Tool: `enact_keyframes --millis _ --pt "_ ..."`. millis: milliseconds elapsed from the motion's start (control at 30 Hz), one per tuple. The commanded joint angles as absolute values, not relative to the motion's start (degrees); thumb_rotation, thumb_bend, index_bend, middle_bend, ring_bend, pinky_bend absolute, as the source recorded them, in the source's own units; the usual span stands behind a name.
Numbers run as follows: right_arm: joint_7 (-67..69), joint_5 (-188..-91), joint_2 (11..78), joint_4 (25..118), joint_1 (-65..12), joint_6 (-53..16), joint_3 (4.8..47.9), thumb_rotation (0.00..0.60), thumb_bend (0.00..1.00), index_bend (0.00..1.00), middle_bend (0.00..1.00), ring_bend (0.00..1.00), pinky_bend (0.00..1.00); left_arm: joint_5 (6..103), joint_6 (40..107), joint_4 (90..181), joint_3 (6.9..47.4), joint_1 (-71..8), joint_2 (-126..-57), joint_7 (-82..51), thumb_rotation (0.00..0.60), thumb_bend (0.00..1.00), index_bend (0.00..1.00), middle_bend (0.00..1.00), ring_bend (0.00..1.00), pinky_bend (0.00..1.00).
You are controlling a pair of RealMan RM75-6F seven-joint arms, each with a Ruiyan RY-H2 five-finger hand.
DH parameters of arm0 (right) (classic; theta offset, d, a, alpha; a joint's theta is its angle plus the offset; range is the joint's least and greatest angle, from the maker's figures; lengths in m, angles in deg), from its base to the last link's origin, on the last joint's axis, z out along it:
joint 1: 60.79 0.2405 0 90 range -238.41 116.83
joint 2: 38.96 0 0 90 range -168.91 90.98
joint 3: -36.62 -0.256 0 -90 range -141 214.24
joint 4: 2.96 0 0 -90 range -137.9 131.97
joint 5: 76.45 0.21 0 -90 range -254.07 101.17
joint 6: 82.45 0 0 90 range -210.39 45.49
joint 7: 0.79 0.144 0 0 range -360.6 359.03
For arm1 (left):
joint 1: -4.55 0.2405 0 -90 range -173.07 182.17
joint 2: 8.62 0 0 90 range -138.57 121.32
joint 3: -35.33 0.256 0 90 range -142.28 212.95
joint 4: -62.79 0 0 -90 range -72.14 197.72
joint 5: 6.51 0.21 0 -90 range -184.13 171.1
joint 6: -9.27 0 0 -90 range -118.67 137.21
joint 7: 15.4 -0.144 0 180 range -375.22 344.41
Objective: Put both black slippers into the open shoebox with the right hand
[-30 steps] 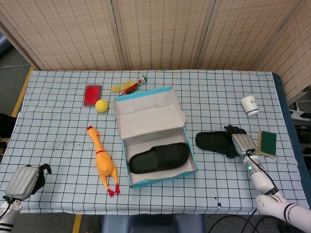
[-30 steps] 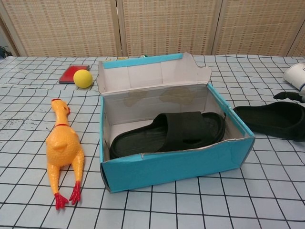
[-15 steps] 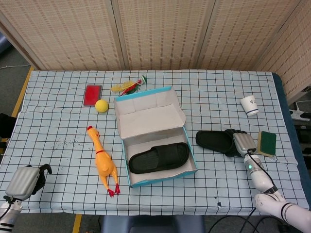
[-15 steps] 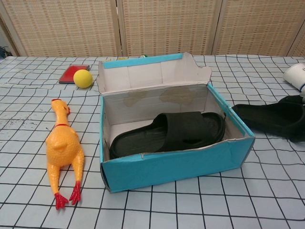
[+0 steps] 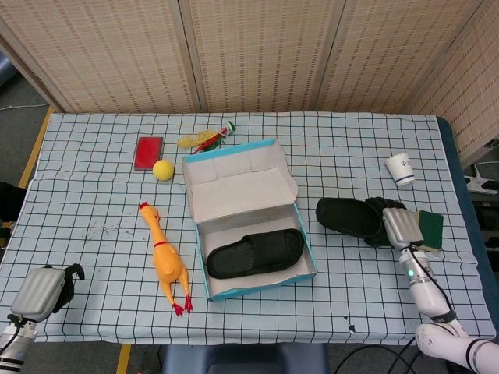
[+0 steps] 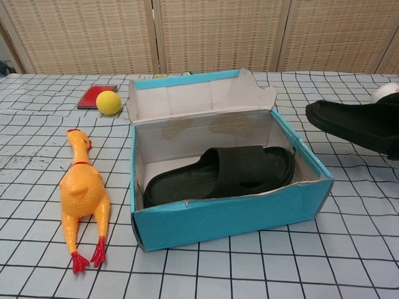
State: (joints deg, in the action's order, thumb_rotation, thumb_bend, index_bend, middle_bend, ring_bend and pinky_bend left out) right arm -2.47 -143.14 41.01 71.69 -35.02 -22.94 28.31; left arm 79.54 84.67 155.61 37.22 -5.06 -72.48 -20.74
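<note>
Black slipper [image 5: 349,217] gripped in right hand [image 5: 399,227], off the tabletop [image 5: 93,187] — other slipper [image 5: 256,252] in shoebox [image 5: 234,173]; left hand [image 5: 43,290] idle, curled empty.

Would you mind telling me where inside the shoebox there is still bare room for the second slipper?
The shoebox floor is bare in the strip between the slipper already inside and the back wall, under the raised lid. The front strip is taken by that slipper. The right hand holds the second slipper off the table, right of the box.

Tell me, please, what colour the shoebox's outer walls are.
The shoebox is turquoise blue outside, clearest in the chest view.
</note>
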Motion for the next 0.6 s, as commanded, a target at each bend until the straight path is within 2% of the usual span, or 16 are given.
enact_keyframes --millis 33,200,367,467,600 --pt "-7.94 -147.19 40.10 77.46 -37.46 -12.49 27.22 0.600 0.17 0.41 0.37 0.29 0.32 79.56 84.60 155.59 37.23 -5.11 -72.54 -20.88 0.600 0.83 0.48 0.59 0.70 0.57" --pt "-17.08 -155.12 42.92 82.28 -38.37 -0.34 26.82 0.600 0.17 0.43 0.38 0.30 0.33 79.64 84.27 155.53 37.39 -5.24 -72.65 -21.06 0.600 0.83 0.48 0.59 0.70 0.57" --pt "-23.19 -163.46 48.49 84.08 -36.78 6.33 26.31 0.600 0.18 0.45 0.41 0.32 0.34 80.00 84.60 155.60 37.46 -5.17 -72.53 -20.80 0.600 0.83 0.48 0.59 0.70 0.57" --pt "-24.32 -166.83 52.17 82.58 -35.26 7.46 26.17 0.600 0.18 0.47 0.43 0.35 0.36 80.20 84.96 155.59 37.50 -5.03 -72.43 -20.54 0.600 0.83 0.48 0.59 0.70 0.57" --pt "-24.76 -168.25 56.72 80.80 -32.15 5.19 25.18 0.600 0.18 0.48 0.44 0.35 0.36 80.53 85.27 155.64 37.60 -4.91 -72.22 -20.03 0.600 0.83 0.48 0.59 0.70 0.57"
